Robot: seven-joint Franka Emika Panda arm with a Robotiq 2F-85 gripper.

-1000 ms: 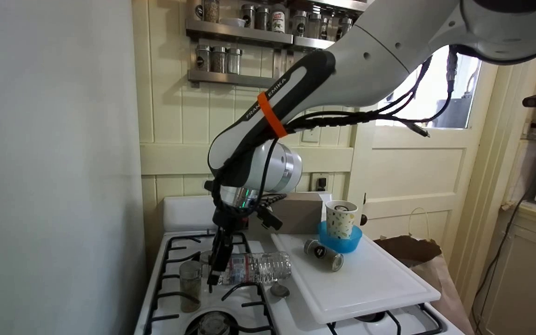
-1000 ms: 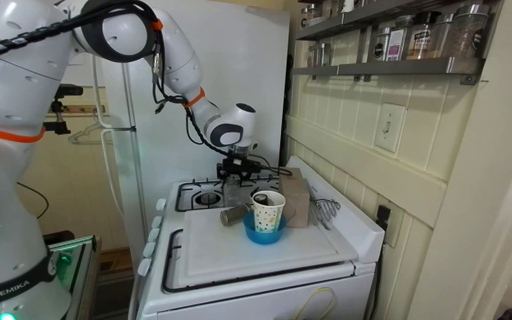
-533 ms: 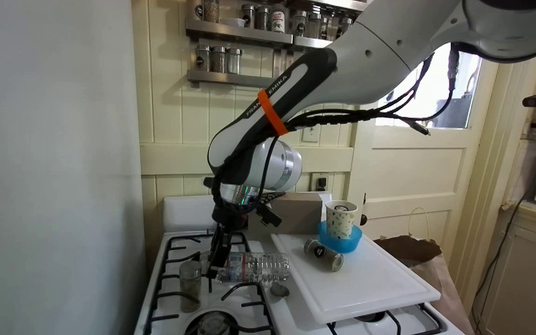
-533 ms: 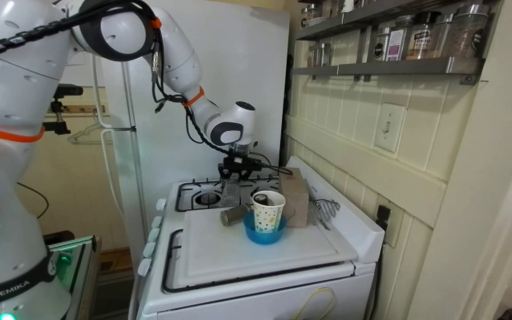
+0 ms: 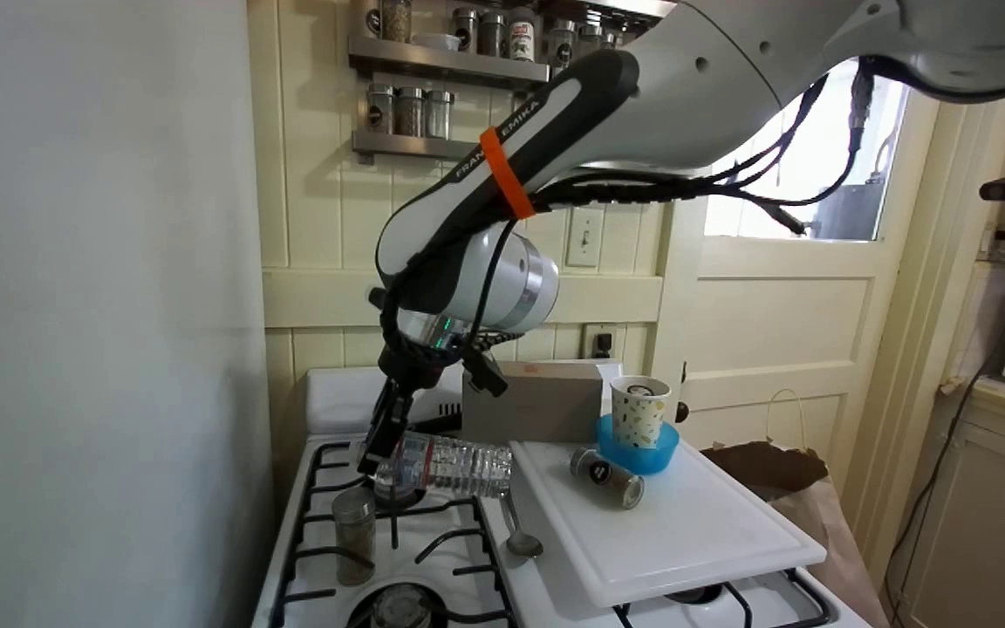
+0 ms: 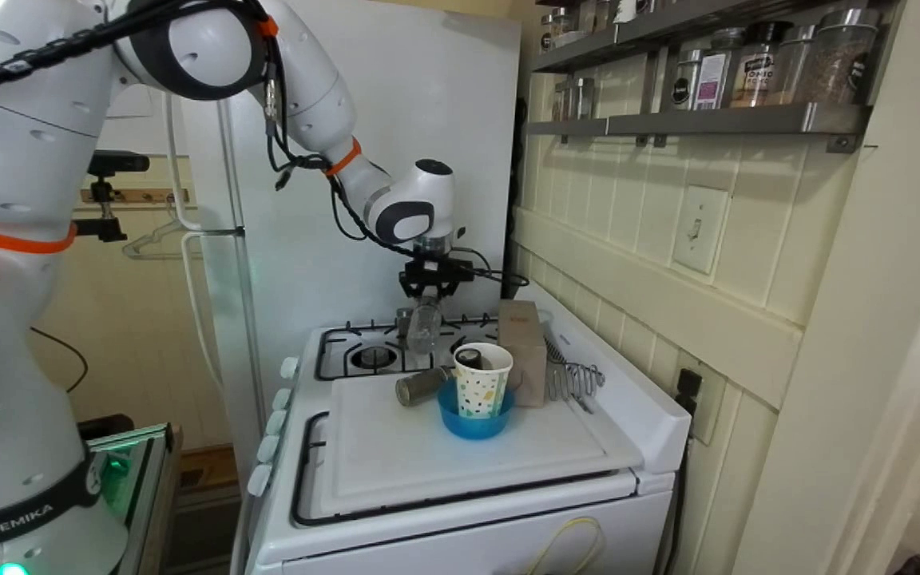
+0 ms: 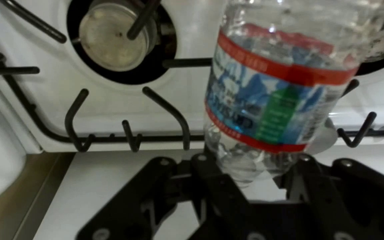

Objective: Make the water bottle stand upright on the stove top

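Note:
The water bottle (image 5: 463,468) is clear and ribbed, with a red-and-blue label. It hangs tilted above the stove top (image 5: 459,556), its ribbed end lower and toward the cutting board. It also shows in an exterior view (image 6: 426,326) and, large, in the wrist view (image 7: 262,103). My gripper (image 5: 380,449) is shut on the bottle near its other end; the fingers (image 7: 252,161) sit on both sides of it in the wrist view. The far finger and the held end are partly hidden. Black grates and a burner lie below on the white stove top (image 7: 195,26).
A glass spice jar (image 5: 354,536) stands on the grate near the bottle. A spoon (image 5: 523,545) lies beside the white cutting board (image 5: 686,541). On the board are a lying jar (image 5: 609,478) and a blue bowl (image 5: 670,452) with a paper cup (image 5: 639,410). A cardboard box (image 5: 537,406) stands behind.
My gripper has taken hold of the bottle and risen, lifting it from lying across the grates to a tilt in the air. The cardboard box has shifted slightly.

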